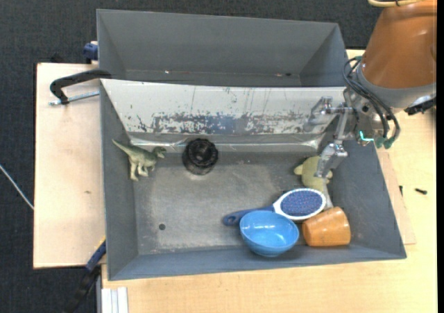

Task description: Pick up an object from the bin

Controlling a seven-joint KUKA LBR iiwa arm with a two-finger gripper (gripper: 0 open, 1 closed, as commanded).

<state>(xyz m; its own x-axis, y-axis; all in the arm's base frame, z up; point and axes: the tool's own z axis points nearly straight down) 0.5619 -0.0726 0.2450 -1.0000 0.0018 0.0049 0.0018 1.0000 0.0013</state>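
We're still pre-grasp: gripper (331, 155) over the pale yellow toy (311, 171) - can't tell how open it is - next we'd lower squarely.

Sky blue on the bowl (269, 230), orange on the cup (327, 228) right of it, white-rimmed speckled blue on the brush (300, 202) above it, olive on the dinosaur (141, 157) far left.

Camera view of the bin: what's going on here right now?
The arm reaches in from the right, and its gripper is low at the right side of the grey metal bin, just over a pale yellow-green lumpy toy. In front of that toy lie a white-rimmed blue brush, a blue plastic bowl and an orange cup on its side. Nothing looks lifted yet.
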